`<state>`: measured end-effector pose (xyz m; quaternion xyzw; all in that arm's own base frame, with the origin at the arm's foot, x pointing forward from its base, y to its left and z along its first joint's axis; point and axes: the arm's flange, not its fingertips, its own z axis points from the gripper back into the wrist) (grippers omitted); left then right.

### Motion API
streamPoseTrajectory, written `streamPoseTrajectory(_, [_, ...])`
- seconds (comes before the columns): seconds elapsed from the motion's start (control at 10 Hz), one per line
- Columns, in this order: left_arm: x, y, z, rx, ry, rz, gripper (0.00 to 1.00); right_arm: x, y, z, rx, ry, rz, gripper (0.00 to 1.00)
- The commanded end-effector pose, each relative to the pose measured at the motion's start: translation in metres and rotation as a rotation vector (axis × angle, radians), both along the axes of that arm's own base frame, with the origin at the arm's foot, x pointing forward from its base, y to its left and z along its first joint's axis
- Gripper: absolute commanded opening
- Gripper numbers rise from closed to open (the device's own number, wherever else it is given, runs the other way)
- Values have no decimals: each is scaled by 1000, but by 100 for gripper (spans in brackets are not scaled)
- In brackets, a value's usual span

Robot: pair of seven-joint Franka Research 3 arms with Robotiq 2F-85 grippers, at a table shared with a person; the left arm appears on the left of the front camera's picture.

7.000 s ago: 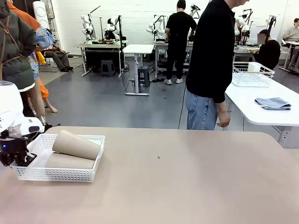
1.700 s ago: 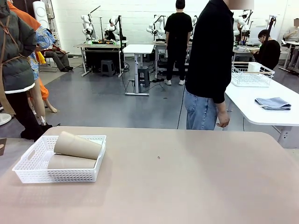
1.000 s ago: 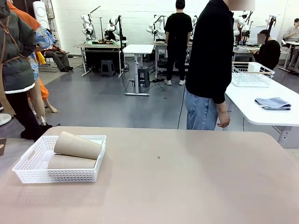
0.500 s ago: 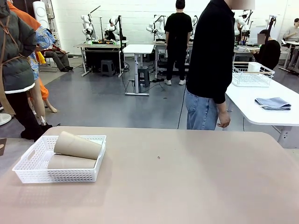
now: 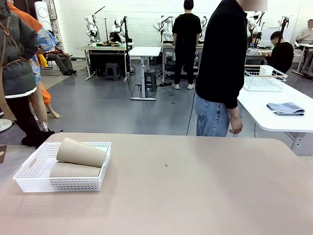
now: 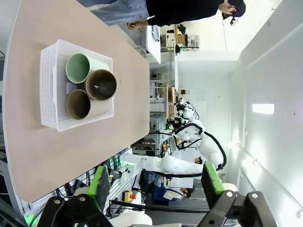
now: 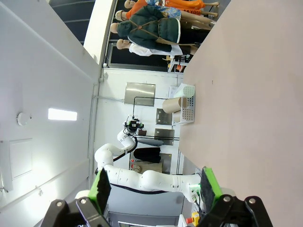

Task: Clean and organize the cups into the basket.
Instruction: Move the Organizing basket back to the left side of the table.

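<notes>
The white perforated basket [image 5: 58, 185] sits at the table's left side. In the front view two tan cups [image 5: 80, 152] lie on their sides in it, one on top of the other [image 5: 73, 170]. In the left wrist view the basket [image 6: 49, 90] holds three cups with their mouths toward the camera: a mint green one [image 6: 78, 67] and two tan ones [image 6: 101, 85] [image 6: 78, 104]. My left gripper [image 6: 156, 184] is open and far from the basket, holding nothing. My right gripper [image 7: 155, 187] is open and holds nothing. In the right wrist view the basket [image 7: 188, 111] is far off.
A person in a black top and jeans [image 5: 222, 68] stands at the far edge, hand [image 5: 235, 125] hanging down. A white side table at right carries a wire basket [image 5: 264, 78] and a folded grey cloth [image 5: 286, 108]. Clothed mannequins stand at far left.
The left gripper, at the basket's left end seven seconds ago, has left the front view. In the last second the person shifted slightly to the right. Basket and cups stayed put.
</notes>
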<state>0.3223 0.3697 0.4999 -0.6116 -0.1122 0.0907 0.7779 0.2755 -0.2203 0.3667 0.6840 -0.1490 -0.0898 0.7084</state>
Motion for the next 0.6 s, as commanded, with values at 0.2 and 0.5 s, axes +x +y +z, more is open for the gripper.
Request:
streamPoseTrajectory(0.2, [-2,1,-1,7,5,1,100,0,0,0,-9,3,3,100])
streamPoseTrajectory(0.5, [-2,1,-1,7,5,1,100,0,0,0,-9,3,3,100])
